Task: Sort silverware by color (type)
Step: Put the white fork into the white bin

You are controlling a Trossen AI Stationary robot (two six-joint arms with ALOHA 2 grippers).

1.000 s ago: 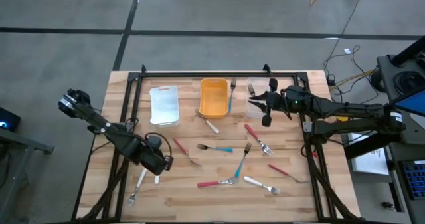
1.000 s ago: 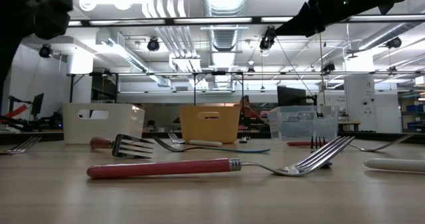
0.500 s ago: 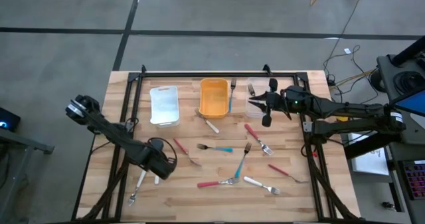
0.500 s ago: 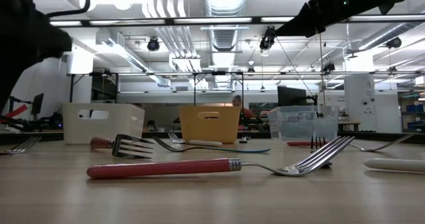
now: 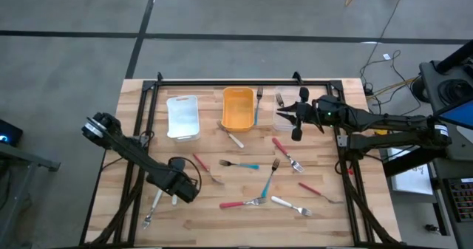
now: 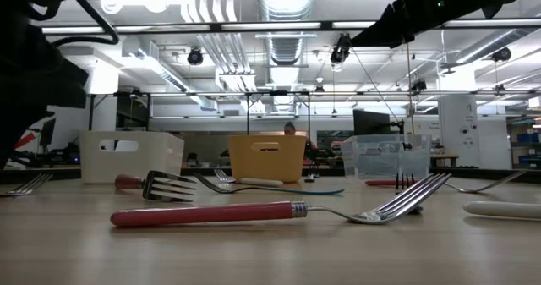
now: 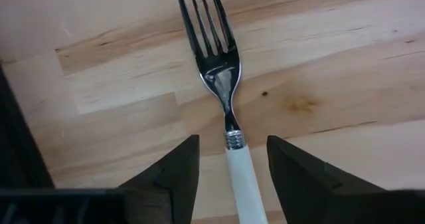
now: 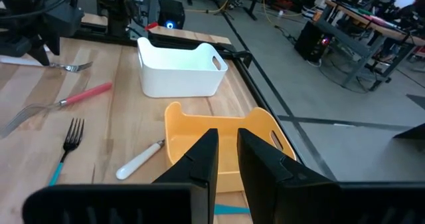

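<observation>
From above, the left gripper (image 5: 176, 193) sits low over the table's near-left part, over a white-handled fork (image 5: 154, 205). The right gripper (image 5: 284, 116) hovers at the far side beside the orange bin (image 5: 237, 108), holding nothing. Other forks lie scattered mid-table.

At table level, a red-handled fork (image 6: 254, 211) lies nearest.

The left wrist shows spread fingers (image 7: 174, 171) straddling the white-handled fork (image 7: 226, 104), which lies flat.

The right wrist shows fingers (image 8: 199, 159) nearly together, empty, pointing toward the orange bin (image 8: 222, 137).

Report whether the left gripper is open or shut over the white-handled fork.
Open. In the left wrist view the left gripper has its fingers standing apart on either side of the white-handled fork, which lies flat on the table, unclamped.
</observation>
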